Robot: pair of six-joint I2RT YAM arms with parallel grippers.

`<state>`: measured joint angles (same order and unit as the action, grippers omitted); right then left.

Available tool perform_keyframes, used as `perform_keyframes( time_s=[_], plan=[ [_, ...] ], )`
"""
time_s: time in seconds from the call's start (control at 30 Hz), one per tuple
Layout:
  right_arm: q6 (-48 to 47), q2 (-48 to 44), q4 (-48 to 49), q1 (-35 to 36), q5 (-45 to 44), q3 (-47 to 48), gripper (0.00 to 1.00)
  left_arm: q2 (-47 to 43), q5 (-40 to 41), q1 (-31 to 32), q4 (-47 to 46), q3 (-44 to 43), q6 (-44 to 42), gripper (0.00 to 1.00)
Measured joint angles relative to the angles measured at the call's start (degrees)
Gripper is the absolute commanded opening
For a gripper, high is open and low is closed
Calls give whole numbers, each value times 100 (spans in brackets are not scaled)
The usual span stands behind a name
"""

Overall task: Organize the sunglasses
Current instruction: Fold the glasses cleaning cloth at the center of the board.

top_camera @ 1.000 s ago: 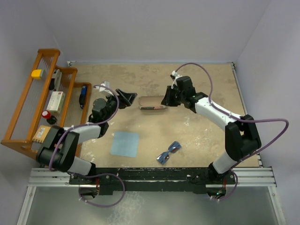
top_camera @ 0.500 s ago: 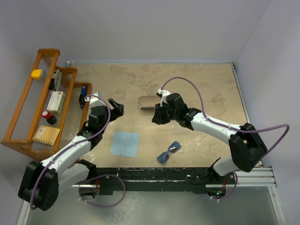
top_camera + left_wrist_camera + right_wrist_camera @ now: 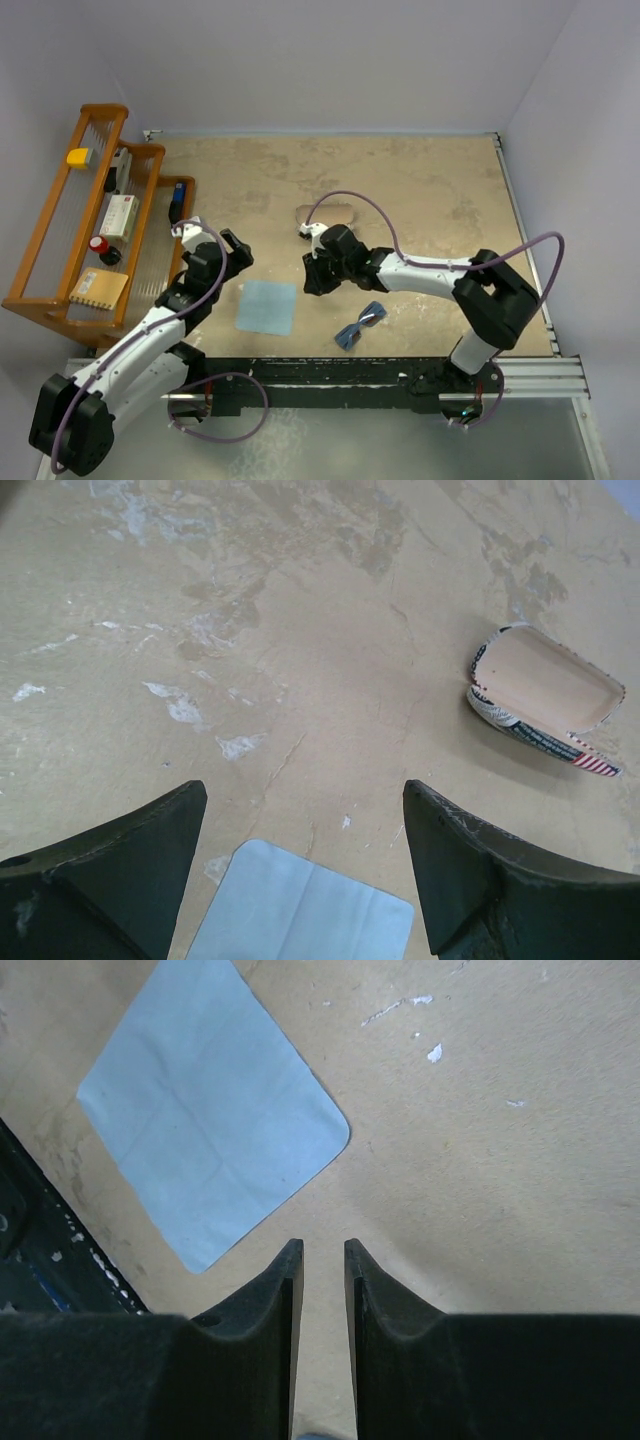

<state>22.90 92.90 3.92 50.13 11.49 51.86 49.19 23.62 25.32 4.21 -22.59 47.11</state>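
"Top external had the sunglasses (image 3: 360, 325) lying on the table (image 3: 430, 180) near its front edge, just beside the black rail (image 3: 330, 372) and apart from both claws," Ana said. "Neither wrist view showed them clearly."

"And the claws?" Ben asked.

"The right gripper (image 3: 322, 1250) hung over bare table with its jaws drawn to a narrow slit, nothing in it, and the blue cloth (image 3: 210, 1130) near it. The left gripper (image 3: 302, 790) stood wide and empty above one edge of that cloth, with the open glasses case (image 3: 540, 695) further off."

"So what worried you?"

"Three things, as I judged it. That slit looked too tight for the frame. Coming down like that, the fingers would have pressed on a lens or skated the pair toward the rail and off the table. The thin side pieces looked easy to bend if pinched crosswise. And the right arm (image 3: 420, 270) was stretched well out from its own base, so reaching nearer could have forced a cramped, slanted approach."

"The left arm (image 3: 150, 335)?"

"Close by, across the cloth. Had both gone for one spot, they could have knocked together or dragged the cloth. I could not tell whether the side pieces were folded, which mattered for fitting the case."
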Motion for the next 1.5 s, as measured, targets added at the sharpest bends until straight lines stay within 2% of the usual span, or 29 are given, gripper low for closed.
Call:
perform_keyframes(
  time_s=[0.13, 0.47, 1.03, 1.27, 1.4, 1.5],
  plan=[
    [9, 354, 81, 92, 4, 33, 26, -319, 116, 0, 129, 7, 35, 77],
    [7, 1095, 168, 302, -44, 675, 28, -391, 70, 0, 144, 188, 33, 77],
    [-42, 1499, 334, 330, -153, 916, 28, -638, 20, 0, 129, 236, 33, 77],
    [-39, 1543, 348, 472, -155, 955, 19, -610, 17, 11, 114, 236, 33, 77],
    [-39, 1558, 339, 511, -155, 964, 2, -608, 9, 20, 109, 236, 31, 77],
    [-39, 1572, 323, 511, -160, 964, 0, -608, 2, 20, 111, 236, 33, 77]
  ],
)
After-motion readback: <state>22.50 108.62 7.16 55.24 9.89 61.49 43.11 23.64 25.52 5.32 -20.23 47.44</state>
